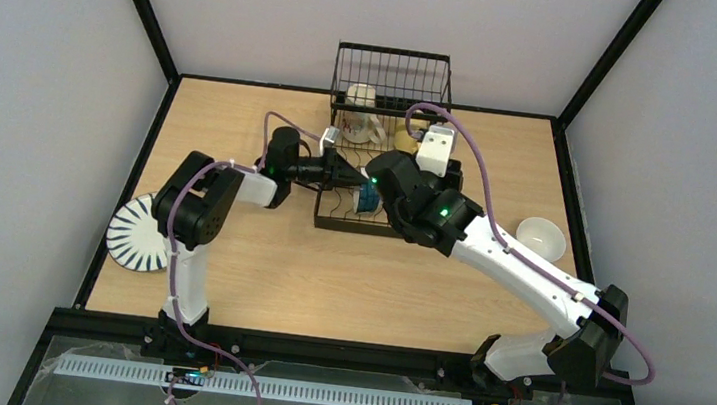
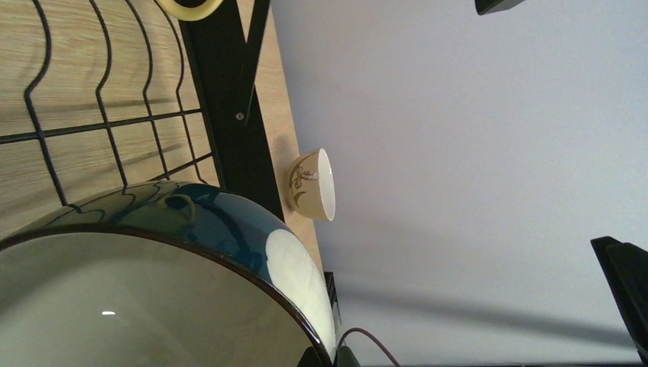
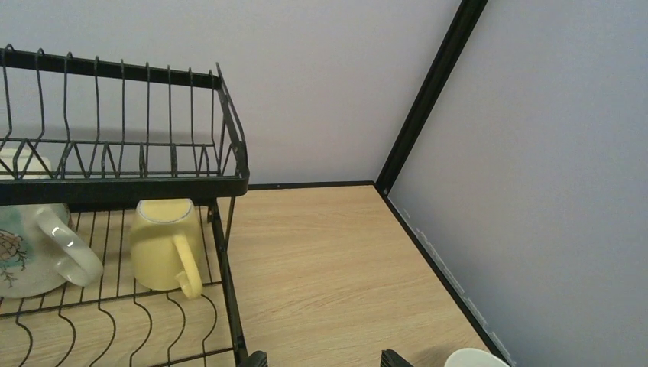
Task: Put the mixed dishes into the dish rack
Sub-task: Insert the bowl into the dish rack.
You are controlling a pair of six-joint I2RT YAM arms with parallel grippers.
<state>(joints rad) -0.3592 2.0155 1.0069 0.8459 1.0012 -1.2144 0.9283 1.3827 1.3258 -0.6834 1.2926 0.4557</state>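
Bright, even light; soft shadows, glare on the blue bowl.

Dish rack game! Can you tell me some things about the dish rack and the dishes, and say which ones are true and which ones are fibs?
1. The yellow mug sits on the lower level of the dish rack. True.
2. The striped plate is in the rack. False: it lies on the table, far left, beside the left arm.
3. The cream bowl is on the table, outside the rack. True.
4. The blue bowl is on the table by the right arm. False: it is over the rack's lower wires, held by the left tool.
5. The right tool holds the yellow mug. False: it is open and empty, away from the mug.
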